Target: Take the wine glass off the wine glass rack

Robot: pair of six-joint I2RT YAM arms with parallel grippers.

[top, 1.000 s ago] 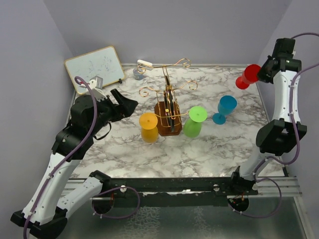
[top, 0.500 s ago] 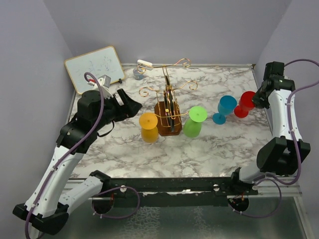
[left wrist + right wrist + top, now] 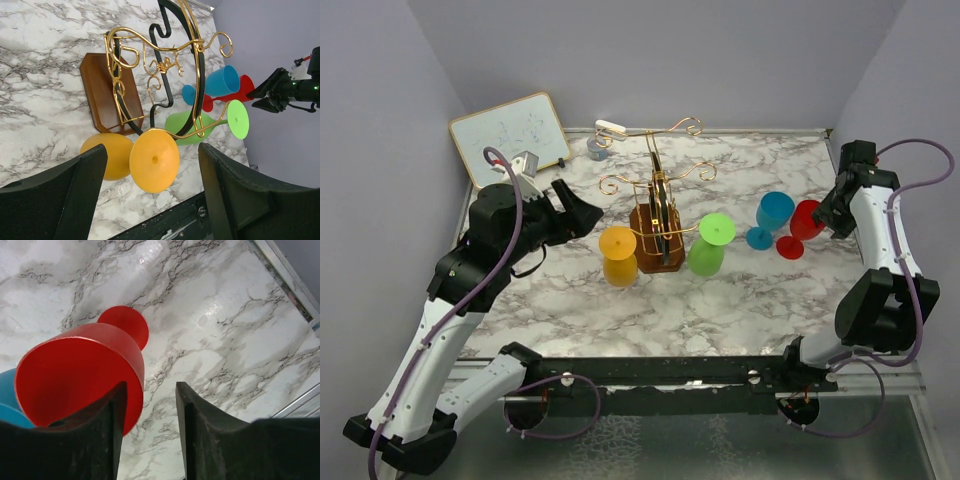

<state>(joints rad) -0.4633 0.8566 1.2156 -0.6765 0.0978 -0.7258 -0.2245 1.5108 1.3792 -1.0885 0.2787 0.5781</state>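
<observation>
Approach step: left gripper (image 3: 151,152), spread wide and empty, faces the orange glass (image 3: 154,160) hanging inverted from a low arm of the rack (image 3: 658,215); next it likely must close on the bowl and slide the foot off the wire; right gripper (image 3: 150,387), fingers parted, sits by the red glass (image 3: 80,370).

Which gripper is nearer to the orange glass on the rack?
Left. The left gripper sits just left of the orange glass, facing it; the right gripper is far to the right, beside the red glass.
</observation>
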